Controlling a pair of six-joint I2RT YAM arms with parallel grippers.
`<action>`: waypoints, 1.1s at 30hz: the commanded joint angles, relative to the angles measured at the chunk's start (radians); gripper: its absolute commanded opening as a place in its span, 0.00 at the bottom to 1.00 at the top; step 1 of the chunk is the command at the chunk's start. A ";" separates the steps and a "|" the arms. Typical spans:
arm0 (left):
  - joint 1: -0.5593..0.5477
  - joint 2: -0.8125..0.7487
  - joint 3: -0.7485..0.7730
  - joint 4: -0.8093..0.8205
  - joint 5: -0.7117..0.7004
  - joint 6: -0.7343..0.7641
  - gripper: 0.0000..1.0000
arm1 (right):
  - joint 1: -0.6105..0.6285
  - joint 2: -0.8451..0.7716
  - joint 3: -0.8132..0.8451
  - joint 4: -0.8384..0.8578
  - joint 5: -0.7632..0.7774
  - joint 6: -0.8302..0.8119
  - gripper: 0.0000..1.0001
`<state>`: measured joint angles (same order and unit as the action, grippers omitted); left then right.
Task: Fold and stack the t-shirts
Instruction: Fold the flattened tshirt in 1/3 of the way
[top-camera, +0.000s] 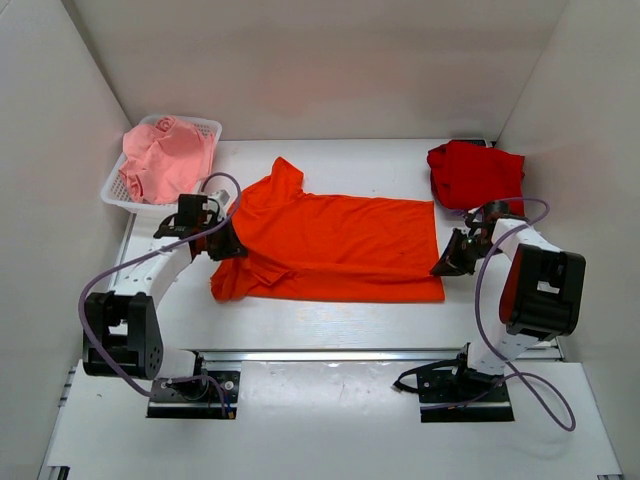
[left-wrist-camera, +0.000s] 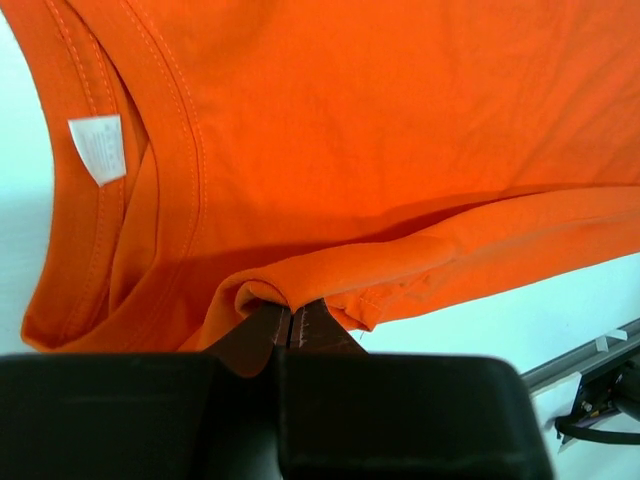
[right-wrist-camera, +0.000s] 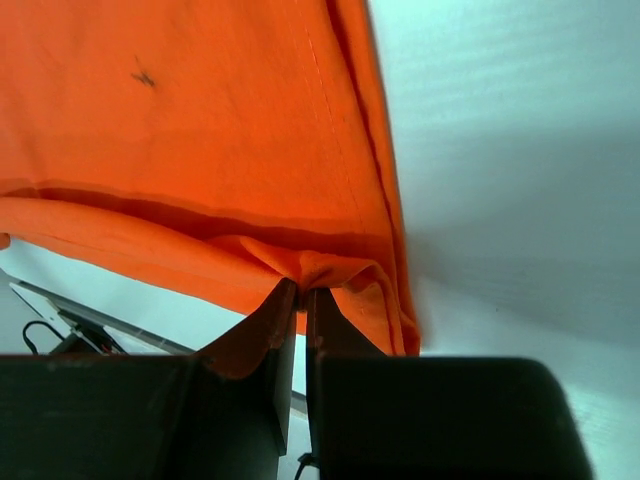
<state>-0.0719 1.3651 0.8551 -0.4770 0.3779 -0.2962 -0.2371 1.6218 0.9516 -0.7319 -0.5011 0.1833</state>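
The bright orange t-shirt (top-camera: 340, 245) lies spread across the middle of the table, collar to the left. My left gripper (top-camera: 228, 245) is shut on its cloth near the collar; the left wrist view shows the pinched fold (left-wrist-camera: 300, 285) and a white label (left-wrist-camera: 98, 147). My right gripper (top-camera: 448, 262) is shut on the shirt's hem at its right edge, where cloth (right-wrist-camera: 300, 265) bunches between the fingers. The darker red t-shirt (top-camera: 474, 174) lies folded at the back right. The pale pink t-shirt (top-camera: 165, 155) is heaped in the basket.
A white mesh basket (top-camera: 207, 128) stands at the back left against the wall. White walls enclose the table on three sides. A metal rail (top-camera: 340, 354) runs along the table's near edge, in front of both arm bases.
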 joint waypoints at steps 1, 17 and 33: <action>-0.002 0.018 0.061 0.040 -0.017 0.005 0.00 | -0.007 0.016 0.047 0.040 -0.019 0.015 0.00; -0.002 0.216 0.396 0.119 -0.039 -0.067 0.65 | 0.050 -0.013 0.176 0.203 0.210 0.074 0.50; -0.035 0.393 0.188 0.155 -0.045 -0.198 0.54 | 0.228 0.125 0.141 0.315 0.071 0.102 0.44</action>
<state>-0.0971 1.7664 1.0687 -0.3264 0.3428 -0.4599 -0.0093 1.7103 1.1130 -0.4606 -0.4175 0.2634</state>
